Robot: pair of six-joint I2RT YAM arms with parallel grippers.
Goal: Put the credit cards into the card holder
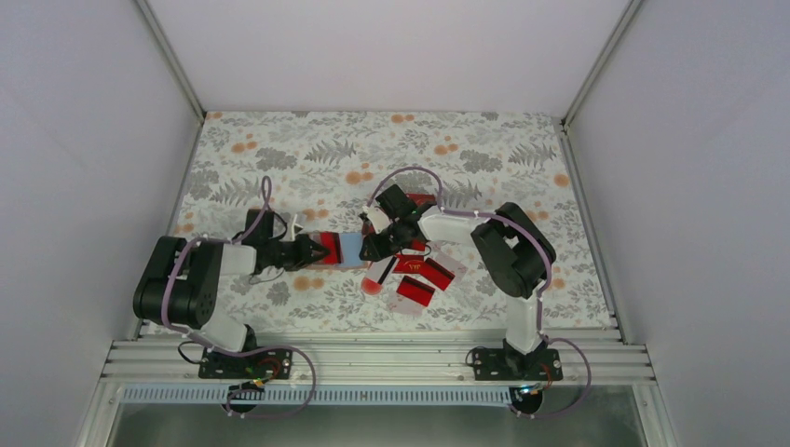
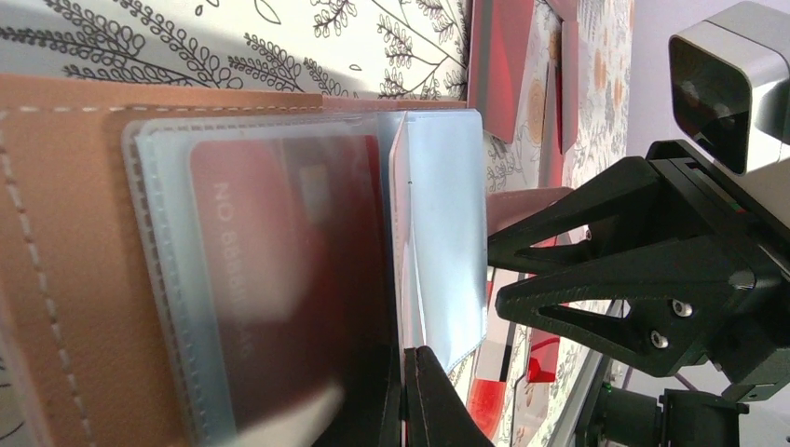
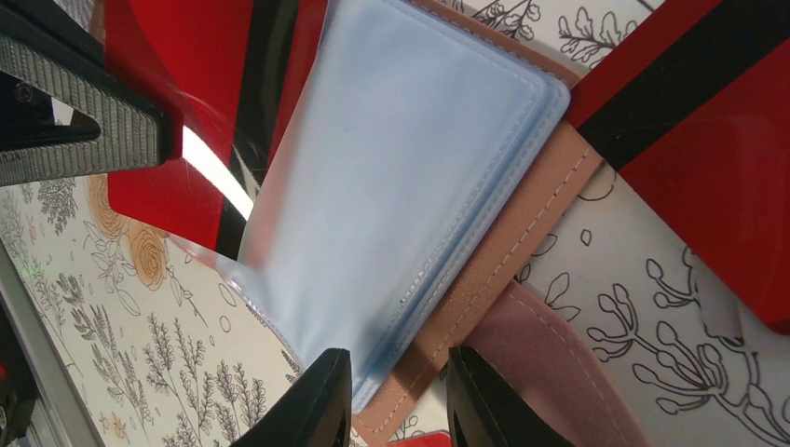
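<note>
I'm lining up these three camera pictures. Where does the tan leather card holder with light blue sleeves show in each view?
Top external: the tan leather card holder with light blue sleeves lies open just left of centre.
Left wrist: it fills the left and middle, tan cover at the left.
Right wrist: its blue sleeve sits in the centre, running to the bottom edge.
Shared landmark: the floral-print table cover.

Before me the card holder [image 1: 347, 250] lies open midway on the table [image 1: 279, 158], one card [image 2: 279, 279] in its sleeve [image 2: 438, 233]; loose credit cards [image 1: 424, 277] lie just right, toward the near edge.
</note>
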